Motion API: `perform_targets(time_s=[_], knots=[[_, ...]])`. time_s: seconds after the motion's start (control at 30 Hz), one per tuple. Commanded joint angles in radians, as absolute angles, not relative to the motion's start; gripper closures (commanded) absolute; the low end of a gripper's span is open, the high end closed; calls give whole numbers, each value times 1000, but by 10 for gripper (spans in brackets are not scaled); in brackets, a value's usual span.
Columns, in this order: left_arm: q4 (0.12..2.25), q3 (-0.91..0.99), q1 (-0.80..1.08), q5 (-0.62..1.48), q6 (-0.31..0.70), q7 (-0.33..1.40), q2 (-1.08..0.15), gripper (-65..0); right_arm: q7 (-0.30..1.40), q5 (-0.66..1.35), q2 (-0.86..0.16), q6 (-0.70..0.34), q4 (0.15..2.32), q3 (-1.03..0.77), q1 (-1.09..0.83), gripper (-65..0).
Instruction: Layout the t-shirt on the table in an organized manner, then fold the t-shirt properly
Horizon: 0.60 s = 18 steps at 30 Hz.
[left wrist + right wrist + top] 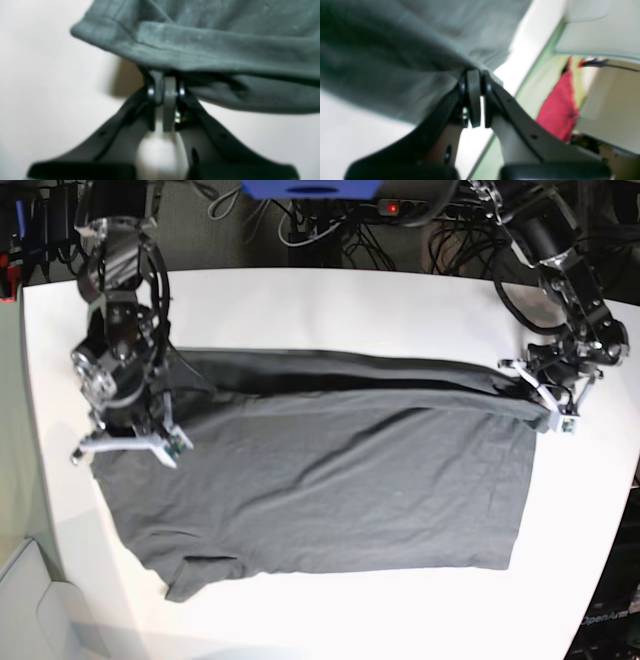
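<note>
Now t-shirt point(200, 45) pinched in both claws

Left gripper point(166, 82) and right gripper point(476, 75), both jaws clamped tight; arms low, wide apart

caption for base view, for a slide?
Both grippers, left and right, pinch the charcoal t-shirt at opposite ends on the white table.

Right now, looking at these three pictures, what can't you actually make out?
- Base view: the shirt edge under the right arm's jaws is hidden by the arm.
- Base view: the left arm's jaws are too small to read.
- Right wrist view: the t-shirt is blurred; the red thing beyond the table is unidentifiable.
- Left wrist view: the frame crops most of the shirt.
</note>
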<state>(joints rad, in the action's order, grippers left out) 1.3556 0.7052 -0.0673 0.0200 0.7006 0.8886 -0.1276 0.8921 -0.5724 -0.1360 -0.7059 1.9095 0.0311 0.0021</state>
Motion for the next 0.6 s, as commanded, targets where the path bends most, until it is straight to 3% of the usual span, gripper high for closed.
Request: perform_targets(time_s=[0.0,0.43,0.57], knots=[[1371,705,-81,21,698,885,-140,-3,877,-578,-140,-698,1923,44,38,0],[1377,708,-62,21,698,885,-140,-3,877,-581,-125,-698,1658,179,213,0],[1377,708,-61,21,698,885,-140,-3,877,-581,-125,-698,1613,179,236,-68]])
